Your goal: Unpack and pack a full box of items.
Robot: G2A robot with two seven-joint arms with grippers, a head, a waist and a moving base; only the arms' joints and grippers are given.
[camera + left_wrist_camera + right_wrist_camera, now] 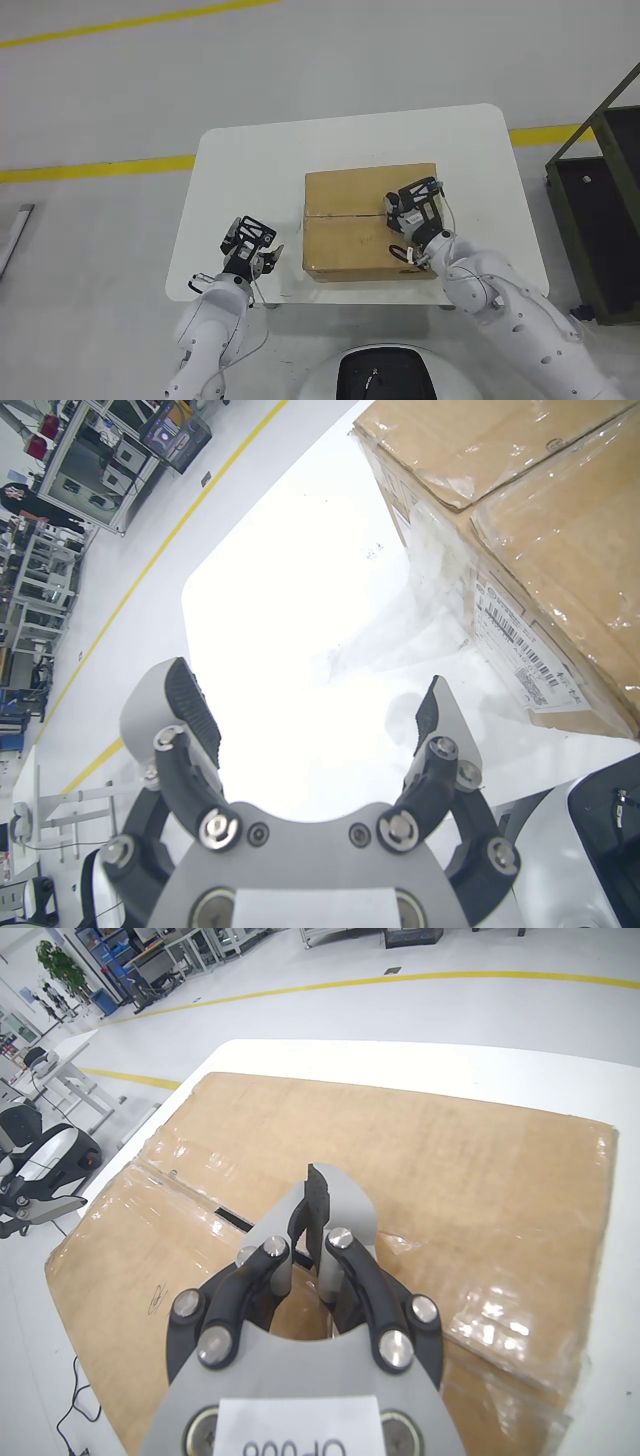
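A closed cardboard box (pixel 365 222) with clear tape over its top flaps stands in the middle of the white table (pixel 260 170). My right gripper (pixel 396 208) hovers over the box top (pixel 450 1168), at the right end of the centre seam. Its fingers (pixel 320 1198) are pressed together with nothing between them. A short dark slit (pixel 232 1218) gapes in the seam just beyond them. My left gripper (pixel 252 240) is low over the bare table (pixel 280 590), left of the box side (pixel 525 525). It is open and empty (pixel 310 700).
A white printed label (pixel 530 660) is stuck on the box's left side. Bare tabletop lies left of and behind the box. A dark green metal cart (pixel 600 200) stands off the table's right end. Yellow lines (pixel 90 168) cross the floor.
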